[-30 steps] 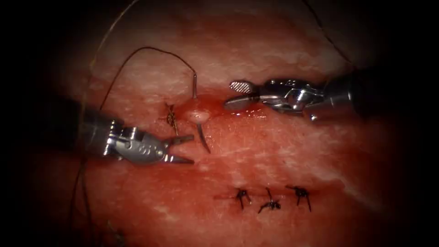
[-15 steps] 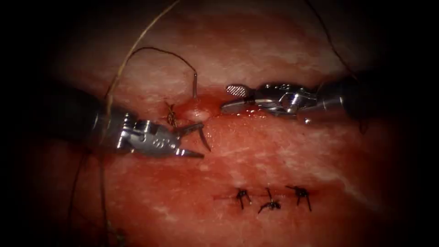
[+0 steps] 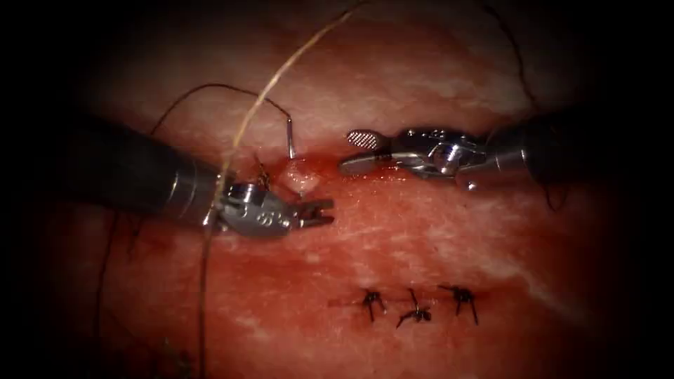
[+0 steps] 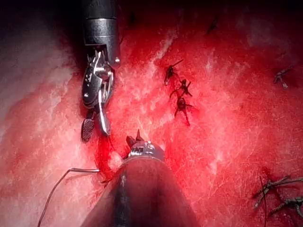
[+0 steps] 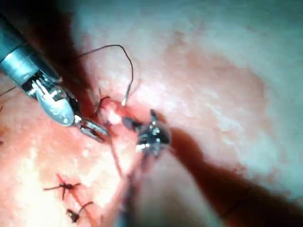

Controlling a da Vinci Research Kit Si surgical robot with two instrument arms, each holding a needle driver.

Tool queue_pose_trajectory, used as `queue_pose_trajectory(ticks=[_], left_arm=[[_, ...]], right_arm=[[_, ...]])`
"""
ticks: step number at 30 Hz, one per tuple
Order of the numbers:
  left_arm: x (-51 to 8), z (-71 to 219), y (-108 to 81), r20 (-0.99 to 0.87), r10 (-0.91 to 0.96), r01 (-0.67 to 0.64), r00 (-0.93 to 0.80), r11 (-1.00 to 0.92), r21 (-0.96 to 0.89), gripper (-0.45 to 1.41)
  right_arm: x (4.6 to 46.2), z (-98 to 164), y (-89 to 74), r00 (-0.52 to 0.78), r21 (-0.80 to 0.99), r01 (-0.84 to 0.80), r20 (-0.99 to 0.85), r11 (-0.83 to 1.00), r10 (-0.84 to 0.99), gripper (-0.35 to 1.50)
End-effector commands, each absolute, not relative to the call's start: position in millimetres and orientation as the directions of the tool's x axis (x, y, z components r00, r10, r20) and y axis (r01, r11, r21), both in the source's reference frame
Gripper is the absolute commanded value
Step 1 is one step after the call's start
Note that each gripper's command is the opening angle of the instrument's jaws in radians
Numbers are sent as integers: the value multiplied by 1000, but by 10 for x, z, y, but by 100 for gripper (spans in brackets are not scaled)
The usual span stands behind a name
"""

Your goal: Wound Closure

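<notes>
The curved needle sits in the tissue: its tail stands up out of a raised pale fold at the cut. My left tool is just below that fold, jaws shut on the needle where its tip end comes out; the tip is hidden. My right tool hovers right of the fold with jaws open, holding nothing. Dark thread arcs left from the needle's tail. In the right wrist view the needle's tail rises beside the left tool.
Three tied stitches lie in a row lower down, and one knot sits just left of the fold. A pale strand of thread crosses over my left tool's wrist. Red fluid wets the tissue around the cut. The left wrist view shows the right tool.
My left tool moved right, from open jaws beside the needle's exposed tip to jaws closed over it. The needle's tail shifted slightly left. The pale strand swung right. The right tool barely moved.
</notes>
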State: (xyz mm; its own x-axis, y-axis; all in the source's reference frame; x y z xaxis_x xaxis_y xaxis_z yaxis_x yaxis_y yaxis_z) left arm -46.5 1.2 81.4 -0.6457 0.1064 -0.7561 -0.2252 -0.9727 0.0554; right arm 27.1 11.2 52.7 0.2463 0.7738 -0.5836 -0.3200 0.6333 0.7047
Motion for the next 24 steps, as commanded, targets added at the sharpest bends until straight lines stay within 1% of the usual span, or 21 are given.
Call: queue_pose_trajectory(ticks=[1,8,13,15,16,18,19,22,24], left_arm=[[-467,817,5,-763,133,-236,-632,-971,26,-45],[-472,811,-7,-793,395,-319,-463,-909,-267,-45],[-483,793,-17,-765,543,-314,-345,-835,-451,-45],[-490,779,-23,-739,613,-286,-279,-787,-546,-45],[-490,779,-23,-739,613,-286,-279,-787,-546,-45],[-494,765,-29,-718,656,-244,-233,-754,-609,-45],[-498,750,-34,-714,667,-202,-214,-745,-635,-45],[-501,736,-37,-711,669,-170,-216,-743,-648,-45],[-503,727,-39,-755,615,-165,-226,-788,-593,-45]], right_arm=[[277,532,105,247,705,-320,-583,633,774,131],[277,531,104,246,704,-322,-583,632,774,131],[277,531,103,246,704,-322,-583,632,774,131],[277,530,102,246,704,-322,-583,633,774,131],[277,530,102,246,704,-322,-583,633,774,131],[277,530,101,246,704,-322,-583,633,774,131],[277,529,99,246,704,-322,-583,633,774,131],[277,528,98,246,705,-322,-583,632,775,133],[276,526,96,243,712,-323,-574,623,782,135]])
